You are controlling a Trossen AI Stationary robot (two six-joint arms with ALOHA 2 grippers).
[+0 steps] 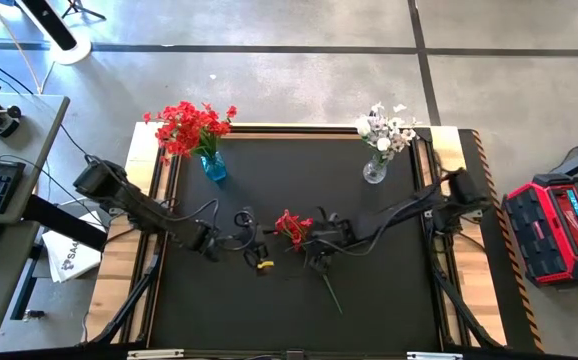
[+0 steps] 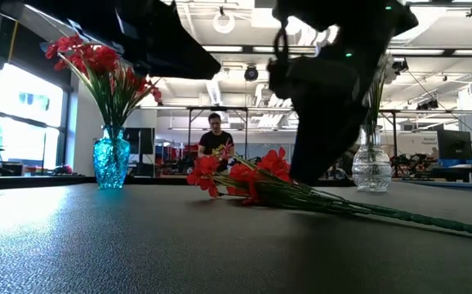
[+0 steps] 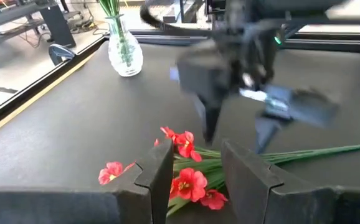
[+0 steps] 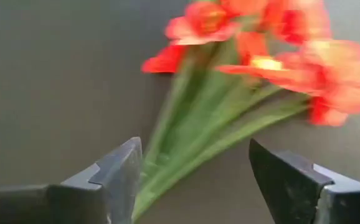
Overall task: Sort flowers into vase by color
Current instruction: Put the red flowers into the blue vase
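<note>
High view gives you the whole black mat, but the red sprig lying at its middle is half covered by the right gripper, so only its blossoms and the tail of its stem show. In the right wrist view the sprig is blurred; you can still see the right gripper's fingers spread wide, one on each side of the green stems, not closed on them. The left gripper waits just left of the sprig, its jaws apart, with the blossoms showing in the gap.

The mat is dull, finely grained and framed in pale wood, standing on a grey concrete floor. At the far left a blue glass vase holds red flowers; at the far right a clear glass vase holds white ones. Beyond the table, the low view shows a person standing in a workshop.
</note>
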